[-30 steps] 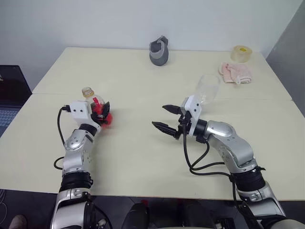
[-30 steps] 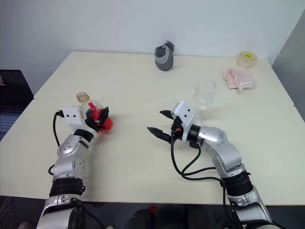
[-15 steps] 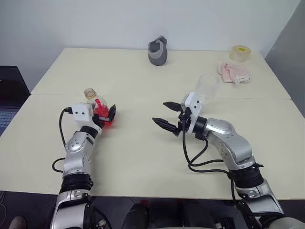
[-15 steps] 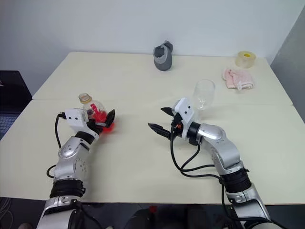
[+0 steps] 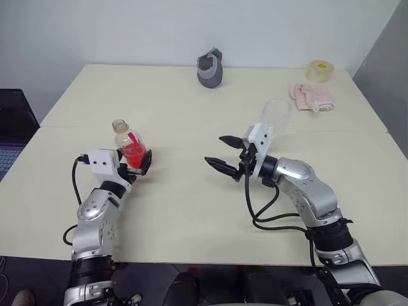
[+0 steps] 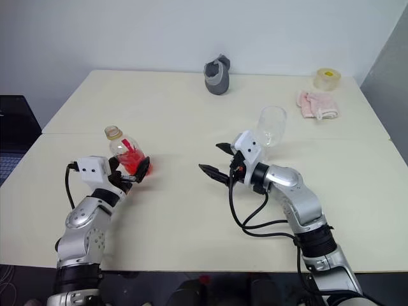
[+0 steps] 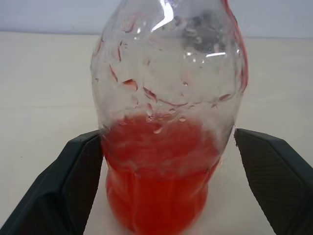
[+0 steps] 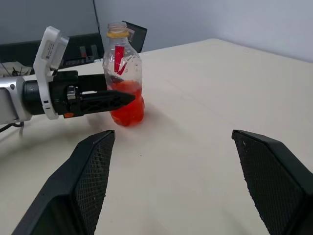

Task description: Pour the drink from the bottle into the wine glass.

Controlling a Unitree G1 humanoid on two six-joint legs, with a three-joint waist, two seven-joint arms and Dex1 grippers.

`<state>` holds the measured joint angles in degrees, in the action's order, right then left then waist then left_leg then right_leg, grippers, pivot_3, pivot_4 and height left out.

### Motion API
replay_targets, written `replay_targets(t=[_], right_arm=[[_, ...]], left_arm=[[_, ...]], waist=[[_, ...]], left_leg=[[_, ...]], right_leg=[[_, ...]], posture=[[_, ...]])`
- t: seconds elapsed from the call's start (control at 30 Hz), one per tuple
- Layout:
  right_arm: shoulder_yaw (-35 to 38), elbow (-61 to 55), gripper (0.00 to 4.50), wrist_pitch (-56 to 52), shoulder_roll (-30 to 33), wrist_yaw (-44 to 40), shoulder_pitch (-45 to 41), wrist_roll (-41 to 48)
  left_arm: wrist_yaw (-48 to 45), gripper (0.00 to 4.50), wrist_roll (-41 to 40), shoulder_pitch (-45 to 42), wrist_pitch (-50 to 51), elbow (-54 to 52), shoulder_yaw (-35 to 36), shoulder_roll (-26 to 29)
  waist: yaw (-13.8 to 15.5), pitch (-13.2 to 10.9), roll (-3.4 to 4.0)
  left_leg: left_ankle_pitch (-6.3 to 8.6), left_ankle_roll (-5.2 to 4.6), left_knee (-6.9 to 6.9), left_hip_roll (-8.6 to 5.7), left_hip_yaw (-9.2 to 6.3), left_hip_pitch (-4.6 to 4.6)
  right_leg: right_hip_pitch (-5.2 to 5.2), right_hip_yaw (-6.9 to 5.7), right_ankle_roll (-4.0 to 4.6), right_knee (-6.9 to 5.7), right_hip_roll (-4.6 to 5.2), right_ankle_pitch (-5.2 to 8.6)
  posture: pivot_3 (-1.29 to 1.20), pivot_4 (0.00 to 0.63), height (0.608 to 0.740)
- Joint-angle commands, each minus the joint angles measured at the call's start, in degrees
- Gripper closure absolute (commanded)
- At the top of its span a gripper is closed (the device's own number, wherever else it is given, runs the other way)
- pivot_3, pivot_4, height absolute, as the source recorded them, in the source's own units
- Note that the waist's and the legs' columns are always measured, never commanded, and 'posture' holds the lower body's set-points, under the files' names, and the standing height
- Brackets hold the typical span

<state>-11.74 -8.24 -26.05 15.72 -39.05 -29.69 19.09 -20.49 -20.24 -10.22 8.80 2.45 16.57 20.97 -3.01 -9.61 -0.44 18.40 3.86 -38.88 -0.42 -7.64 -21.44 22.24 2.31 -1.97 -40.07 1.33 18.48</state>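
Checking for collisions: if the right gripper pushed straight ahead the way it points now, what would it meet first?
Probably the bottle and the left gripper around it; bare table lies between.

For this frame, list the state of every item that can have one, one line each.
bottle: upright on the table, uncapped, red drink in its lower part.
wine glass: upright, empty.
left gripper: open, fingers either side of the bottle, not clamping it.
right gripper: open, holding nothing.
pink cloth: crumpled.
grey cup: upright.
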Motion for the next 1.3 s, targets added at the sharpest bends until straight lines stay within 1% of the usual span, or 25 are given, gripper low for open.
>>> replay_targets(t=[0.03, 0.2, 0.33, 0.47, 0.67, 0.73, 0.9, 0.97, 1.03, 1.17, 1.3], right_arm=[[1.3, 0.0, 0.39, 1.2, -0.1, -0.5, 0.0, 0.4], [1.2, 0.2, 0.39, 1.2, -0.2, -0.8, 0.0, 0.5], [1.3, -0.2, 0.39, 1.2, 0.1, -1.0, 0.4, 0.5], [2.0, -1.8, 0.39, 0.6, 1.2, -0.9, 2.3, 0.6], [3.4, -5.5, 0.39, -0.6, 3.8, 0.1, 7.3, 0.6], [4.1, -6.8, 0.39, -1.0, 4.8, 0.8, 9.0, 0.3], [6.3, -8.8, 0.39, -0.7, 6.5, 5.9, 15.0, -2.4], [6.9, -9.4, 0.39, -0.2, 6.0, 8.6, 17.0, -3.9], [7.3, -10.0, 0.39, 0.0, 4.9, 12.0, 18.8, -5.6], [8.0, -9.4, 0.39, 0.8, 2.4, 19.4, 19.7, -10.1], [8.9, -7.4, 0.39, 2.6, 0.8, 23.2, 19.4, -12.6]], left_arm=[[1.5, 0.03, -1.3, 1.9, 1.6, -5.8, 1.9, 0.0], [2.7, 0.03, -1.8, 3.8, 3.4, -8.8, 2.6, -0.1], [3.5, 0.03, -3.1, 7.8, 5.9, -14.4, 4.1, 0.3], [2.5, 0.03, -5.8, 14.2, 10.4, -22.3, 4.8, 1.5], [-0.7, 0.03, -9.1, 23.5, 15.7, -32.7, 3.7, 3.4], [-1.6, 0.03, -10.3, 24.8, 17.2, -35.6, 3.0, 4.1], [-7.6, 0.03, -12.5, 24.1, 19.6, -39.6, -0.9, 8.5], [-9.8, 0.03, -13.4, 23.0, 20.2, -40.2, -2.6, 10.0], [-12.3, 0.03, -14.1, 21.7, 20.4, -40.3, -4.0, 11.7], [-15.6, 0.03, -14.9, 19.4, 20.3, -39.8, -5.0, 13.8], [-16.9, 0.03, -15.2, 18.0, 20.2, -39.5, -5.2, 14.3]], waist=[[0.0, 0.0, 0.0], [0.1, 0.0, 0.0], [0.0, 0.0, 0.0], [0.1, 0.0, 0.0], [0.4, 0.0, 0.0], [0.6, 0.0, 0.0], [1.3, 0.0, 0.02], [1.3, 0.0, 0.05], [1.2, 0.0, 0.05], [0.9, 0.0, 0.07], [1.1, -0.1, 0.08]], left_leg=[[0.0, 0.0, 0.0, 0.0, 0.01, 0.01], [0.0, 0.0, 0.01, 0.0, 0.01, 0.02], [0.0, 0.0, 0.02, 0.0, 0.05, 0.02], [0.01, 0.0, 0.06, 0.03, 0.04, 0.01], [0.02, -0.04, 0.06, 0.03, 0.01, 0.02], [0.02, -0.05, 0.06, 0.03, -0.02, 0.04], [0.01, -0.1, 0.09, 0.03, -0.04, 0.24], [0.05, -0.17, 0.18, 0.02, -0.01, 0.58], [0.09, -0.23, 0.18, 0.01, 0.02, 0.65], [0.09, -0.23, 0.19, 0.01, 0.11, 0.72], [0.01, -0.09, 0.21, 0.02, 0.06, 0.69]], right_leg=[[0.0, 0.01, 0.0, 0.0, 0.0, 0.0], [-0.02, 0.0, 0.0, 0.0, 0.0, 0.0], [-0.01, 0.05, 0.0, 0.01, 0.0, 0.0], [-0.01, 0.05, 0.0, 0.06, 0.0, 0.0], [-0.07, 0.13, 0.0, 0.06, 0.0, 0.0], [-0.12, 0.15, 0.0, 0.06, 0.0, 0.0], [-0.36, 0.1, 0.02, 0.07, -0.05, -0.01], [-0.69, 0.11, 0.03, 0.12, -0.06, 0.0], [-0.74, 0.09, 0.02, 0.13, -0.12, 0.0], [-0.73, 0.1, 0.03, 0.11, -0.22, -0.01], [-0.71, 0.12, 0.05, 0.12, -0.25, -0.01]], posture=[[0.0, 0.15, 0.74], [0.0, 0.15, 0.74], [0.0, 0.15, 0.74], [0.0, 0.15, 0.74], [0.0, 0.15, 0.74], [0.0, 0.15, 0.74], [0.0, 0.15, 0.74], [0.0, 0.15, 0.74], [0.0, 0.15, 0.74], [0.0, 0.15, 0.74], [0.0, 0.15, 0.74]])
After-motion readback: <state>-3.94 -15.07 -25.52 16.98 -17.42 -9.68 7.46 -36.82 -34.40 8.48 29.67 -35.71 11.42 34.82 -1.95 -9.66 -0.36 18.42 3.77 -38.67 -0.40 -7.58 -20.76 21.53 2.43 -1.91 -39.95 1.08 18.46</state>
